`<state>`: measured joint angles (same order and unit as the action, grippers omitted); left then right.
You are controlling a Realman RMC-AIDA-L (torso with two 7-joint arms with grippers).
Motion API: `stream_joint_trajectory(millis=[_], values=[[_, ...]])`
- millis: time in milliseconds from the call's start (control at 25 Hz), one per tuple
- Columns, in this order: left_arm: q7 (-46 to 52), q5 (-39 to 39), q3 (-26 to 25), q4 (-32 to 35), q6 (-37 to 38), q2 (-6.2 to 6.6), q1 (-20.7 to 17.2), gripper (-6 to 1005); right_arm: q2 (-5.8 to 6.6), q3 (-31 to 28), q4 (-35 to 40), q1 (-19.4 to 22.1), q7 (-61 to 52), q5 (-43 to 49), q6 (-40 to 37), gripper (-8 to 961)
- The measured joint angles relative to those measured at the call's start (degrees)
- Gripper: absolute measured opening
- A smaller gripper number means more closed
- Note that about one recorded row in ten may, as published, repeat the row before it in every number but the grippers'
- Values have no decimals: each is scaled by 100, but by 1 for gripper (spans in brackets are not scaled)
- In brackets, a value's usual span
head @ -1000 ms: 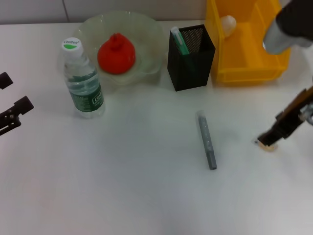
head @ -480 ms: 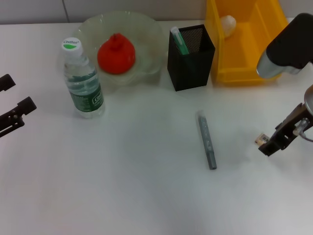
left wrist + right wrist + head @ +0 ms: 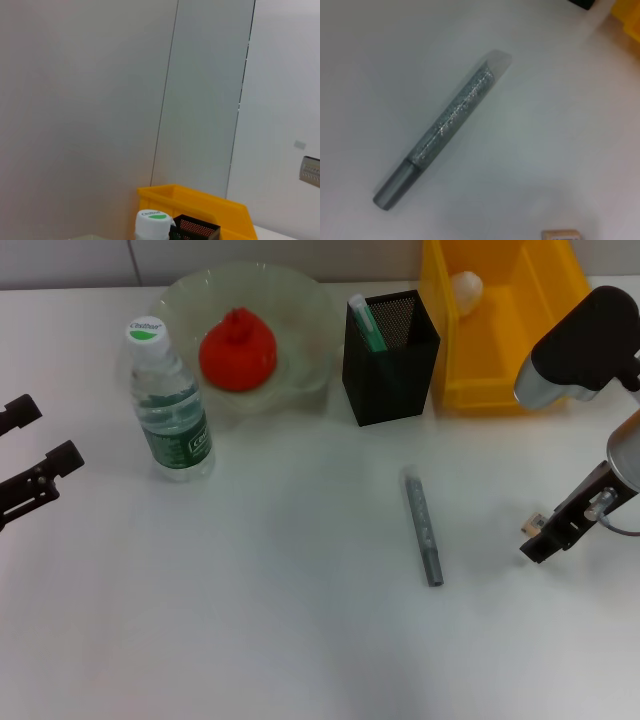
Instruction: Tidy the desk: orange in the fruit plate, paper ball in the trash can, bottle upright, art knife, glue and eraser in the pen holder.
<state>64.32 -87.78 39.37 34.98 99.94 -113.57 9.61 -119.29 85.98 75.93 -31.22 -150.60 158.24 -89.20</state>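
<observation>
Beige eraser (image 3: 534, 523) sits at the tip of the open right gripper (image 3: 536, 537), still on the white desk (image 3: 300, 640), well apart from the pen holder (image 3: 390, 358); the left gripper (image 3: 35, 455) idles open at the far left. The left wrist view shows the bottle cap (image 3: 152, 222), the pen holder and the trash can (image 3: 200, 202). The right wrist view shows a glitter glue tube (image 3: 445, 127) still lying loose. Judged next: grip the eraser, carry it over the holder's mouth and release.
</observation>
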Motion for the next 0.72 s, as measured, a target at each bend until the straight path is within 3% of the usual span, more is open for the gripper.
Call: stream_joint_trajectory(millis=[520, 720], values=[[9, -2, -26, 2, -23, -52, -2, 812, -7, -77, -483, -148, -60, -40, 206, 674], [16, -1, -26, 0, -22, -46, -1, 813, -7, -307, -504, -122, -56, -98, 210, 456]])
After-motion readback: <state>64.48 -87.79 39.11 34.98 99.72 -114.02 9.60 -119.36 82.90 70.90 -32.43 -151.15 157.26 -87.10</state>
